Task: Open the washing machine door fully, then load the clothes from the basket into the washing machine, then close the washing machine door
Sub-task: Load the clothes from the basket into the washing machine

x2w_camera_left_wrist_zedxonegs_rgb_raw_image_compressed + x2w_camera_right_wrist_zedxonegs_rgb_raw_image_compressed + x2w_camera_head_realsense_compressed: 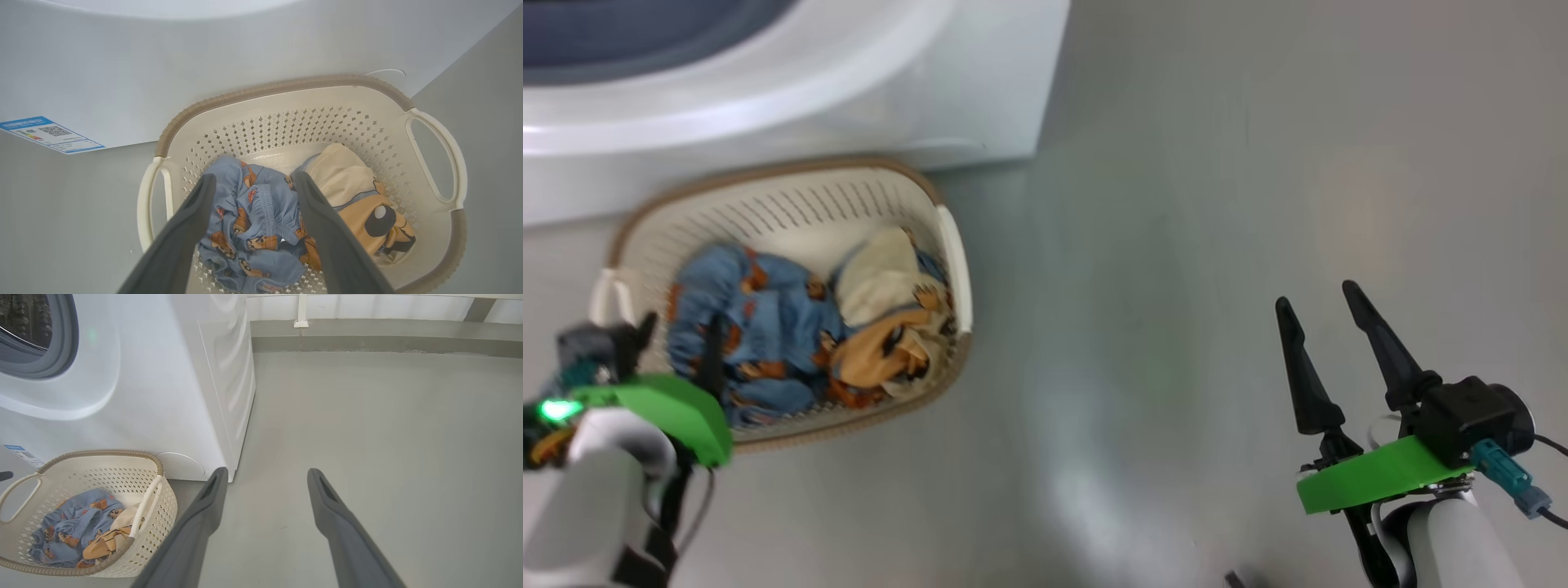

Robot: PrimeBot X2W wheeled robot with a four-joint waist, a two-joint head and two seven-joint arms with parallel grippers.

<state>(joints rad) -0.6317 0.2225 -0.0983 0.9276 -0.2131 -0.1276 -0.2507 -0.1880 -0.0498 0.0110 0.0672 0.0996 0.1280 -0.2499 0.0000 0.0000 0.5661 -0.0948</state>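
Observation:
The basket (952,245) stands on the floor against the front of the washing machine (980,90). It holds the clothes: a blue printed garment (253,212), a cream one (339,171) and an orange-tan one (367,224). My left gripper (254,177) is open over the basket's left half, and its fingers frame the blue garment (760,318); I cannot tell whether they touch it. My right gripper (1316,296) hangs open over bare floor, well right of the basket. The grey gasket (61,355) and steel drum (24,318) are uncovered. The washing machine door is out of view.
Open grey floor (1217,204) stretches to the right of the machine up to a wall base (367,335). A blue energy label (51,134) sits low on the machine's front, left of the basket.

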